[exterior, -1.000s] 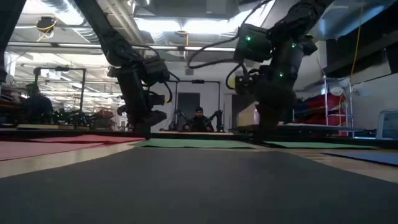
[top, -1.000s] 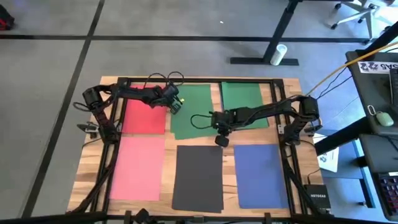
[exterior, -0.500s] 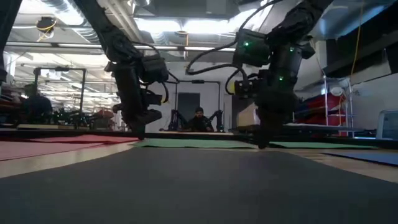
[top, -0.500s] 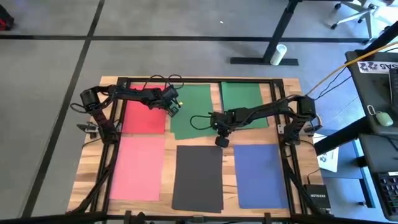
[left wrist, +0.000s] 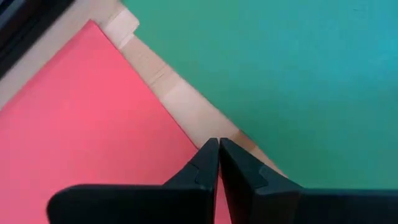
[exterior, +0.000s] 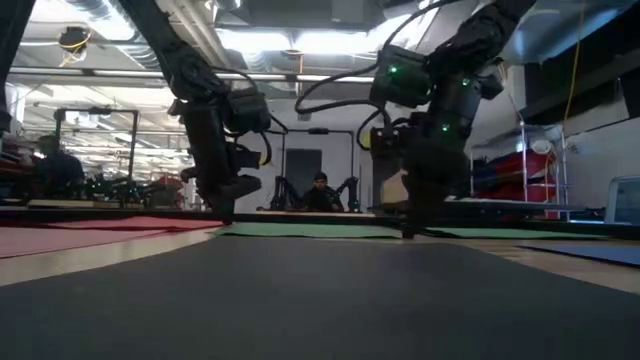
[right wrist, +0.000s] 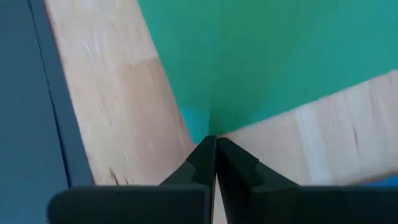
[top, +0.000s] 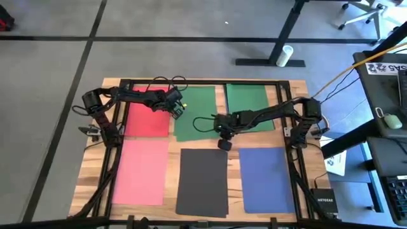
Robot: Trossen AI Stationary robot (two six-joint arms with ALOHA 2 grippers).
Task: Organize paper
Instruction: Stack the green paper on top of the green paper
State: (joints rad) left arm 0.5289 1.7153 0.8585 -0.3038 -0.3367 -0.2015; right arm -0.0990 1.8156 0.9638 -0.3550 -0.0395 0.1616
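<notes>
A wooden surface [top: 299, 114] on a grey floor carried six sheets from above: red sheet [top: 146, 117], two green sheets [top: 197, 117], pink sheet [top: 141, 172], dark grey sheet [top: 202, 181], blue sheet [top: 267, 178]. The left gripper [top: 178, 109] stood between red and green; the right gripper [top: 224, 144] stood at the green sheet's near corner. At table height both pointed down. In each wrist view the jaws were pressed together, holding nothing.

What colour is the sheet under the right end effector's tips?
Green sheet; the right end effector touches its corner, clearest in the right wrist view.
</notes>
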